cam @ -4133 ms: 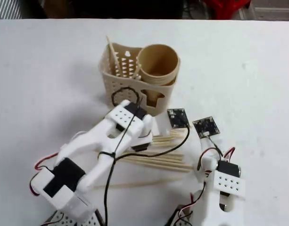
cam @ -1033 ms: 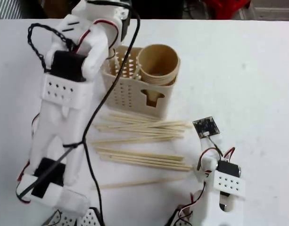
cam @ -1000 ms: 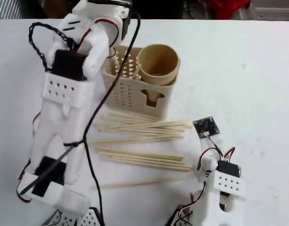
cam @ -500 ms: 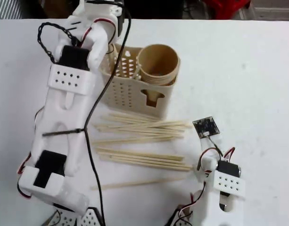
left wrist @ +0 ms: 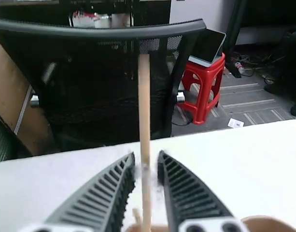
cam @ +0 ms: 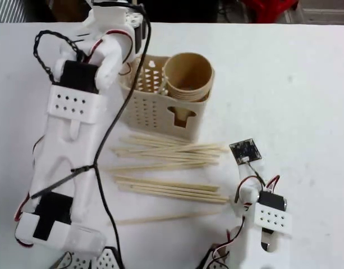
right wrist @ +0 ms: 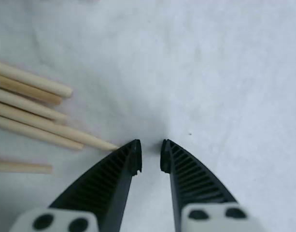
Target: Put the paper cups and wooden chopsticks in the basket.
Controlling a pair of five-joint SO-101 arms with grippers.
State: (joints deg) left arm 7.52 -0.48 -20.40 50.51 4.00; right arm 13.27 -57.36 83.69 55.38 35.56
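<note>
Left wrist view: left gripper (left wrist: 146, 166) slightly parted around upright chopstick (left wrist: 144, 96), mesh chair (left wrist: 85, 92) behind; right gripper (right wrist: 150, 153) narrowly parted, empty, beside loose chopsticks (right wrist: 36, 113).

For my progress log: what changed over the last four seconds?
The left gripper lifted from the loose wooden chopsticks on the table and swung over the perforated beige basket's far left corner, one wooden chopstick upright at it. The right gripper, basket and brown paper cups stayed put.
</note>
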